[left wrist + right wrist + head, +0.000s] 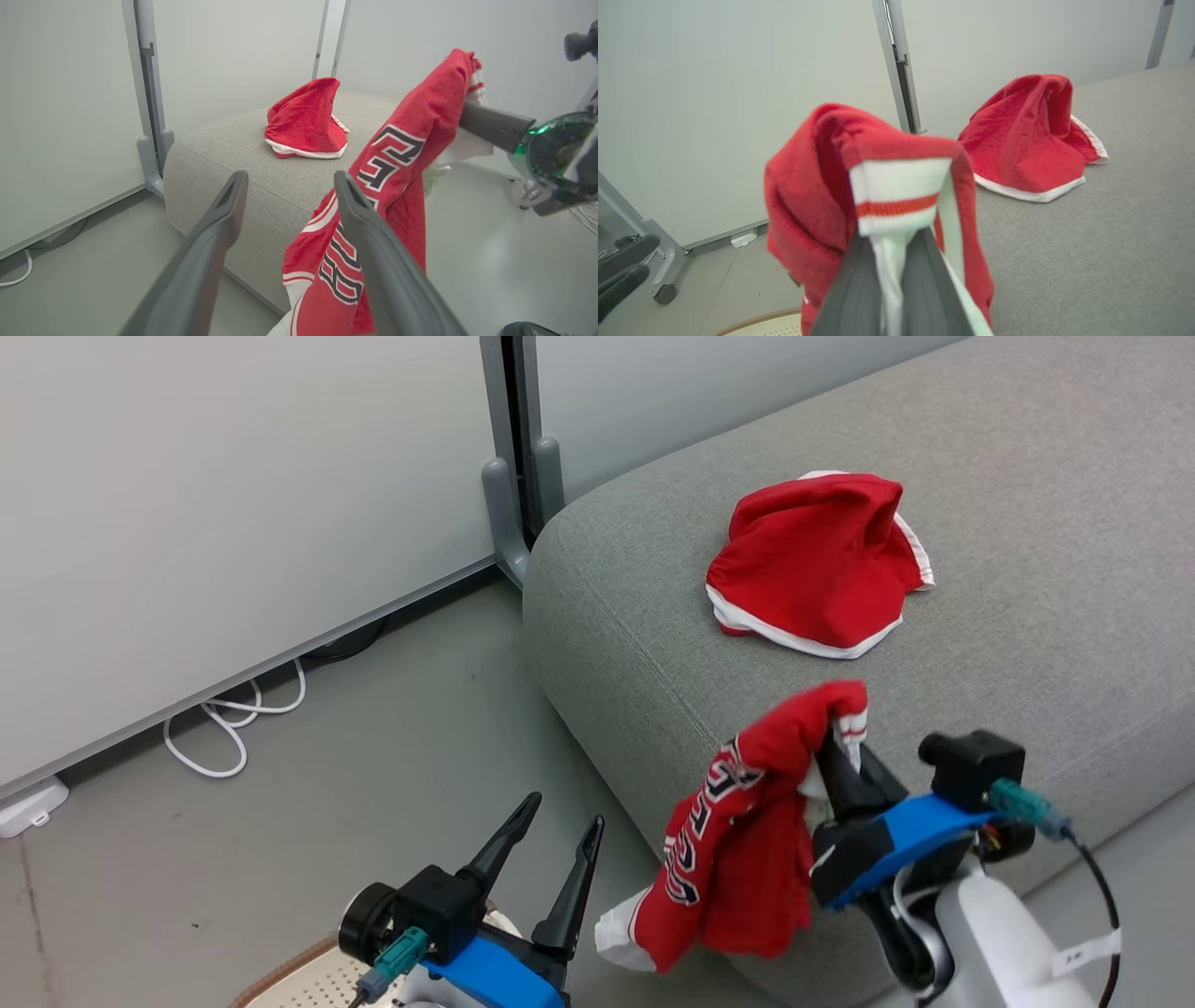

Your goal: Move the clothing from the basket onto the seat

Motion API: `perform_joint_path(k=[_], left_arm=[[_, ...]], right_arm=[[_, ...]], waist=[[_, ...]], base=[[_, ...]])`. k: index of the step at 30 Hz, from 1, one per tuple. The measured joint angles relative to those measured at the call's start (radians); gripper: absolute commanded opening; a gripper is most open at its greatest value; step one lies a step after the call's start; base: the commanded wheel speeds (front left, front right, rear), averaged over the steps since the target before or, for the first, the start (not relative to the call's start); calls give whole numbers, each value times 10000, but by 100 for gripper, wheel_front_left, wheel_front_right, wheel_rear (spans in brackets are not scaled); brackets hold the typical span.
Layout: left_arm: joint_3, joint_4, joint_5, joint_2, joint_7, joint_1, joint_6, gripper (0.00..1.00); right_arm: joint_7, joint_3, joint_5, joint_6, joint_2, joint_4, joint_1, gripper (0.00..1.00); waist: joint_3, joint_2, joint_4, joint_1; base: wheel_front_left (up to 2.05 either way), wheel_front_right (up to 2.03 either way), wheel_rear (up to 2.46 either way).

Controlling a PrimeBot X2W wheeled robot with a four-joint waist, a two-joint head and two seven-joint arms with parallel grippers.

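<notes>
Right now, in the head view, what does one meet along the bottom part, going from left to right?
basket → left gripper, open → lettered red garment, hanging → right gripper, shut on that garment's upper end.

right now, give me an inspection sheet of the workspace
surface: grey fabric seat, rounded corner
job's things: plain red garment crumpled on the seat; lettered red garment hanging from the right gripper at the seat's near edge; basket at the head view's lower left
clutter: nothing seen
grippers: left gripper open, holding nothing; right gripper shut on the lettered red garment
cables: white cable looped on the floor by the wall panels
surroundings: white wall panels, grey post, grey floor
</notes>
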Motion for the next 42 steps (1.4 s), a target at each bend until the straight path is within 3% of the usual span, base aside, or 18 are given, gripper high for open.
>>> perform_joint_path(k=[7, 13, 19, 24, 37, 42], left_arm=[[36, -435, 282, 174, -2, -28, 0, 100], [-155, -802, 445, 483, -2, -438, 0, 100], [-380, -1191, 564, 936, -2, -912, 0, 100], [-602, -1569, 849, 1281, -8, -1489, 0, 100], [-754, -2286, 1106, 1914, -12, -2407, 0, 100], [-894, -2451, 1264, 2169, -12, -2668, 0, 100]], right_arm=[[633, -1058, -226, -2, -6, -408, -2201, 0], [1344, -2562, -489, 0, -35, -681, -3983, 0], [1795, -4038, -777, 0, -514, -677, -5544, 0], [1312, -5511, -1049, -8, -1045, -541, -6591, 0], [443, -6943, -1467, -2, -1538, 811, -7411, 0], [245, -6780, -1858, 0, -1534, 1770, -7394, 0]], waist=[[478, 0, -88, 0], [1207, 0, 24, 1], [2079, 0, 213, 2], [2848, 0, 416, 2], [4688, 0, 1099, 3], [5468, -1, 1300, 2]], base=[[0, 0, 0], [0, 0, 0], [0, 0, 0], [0, 0, 0], [0, 0, 0], [0, 0, 0]])
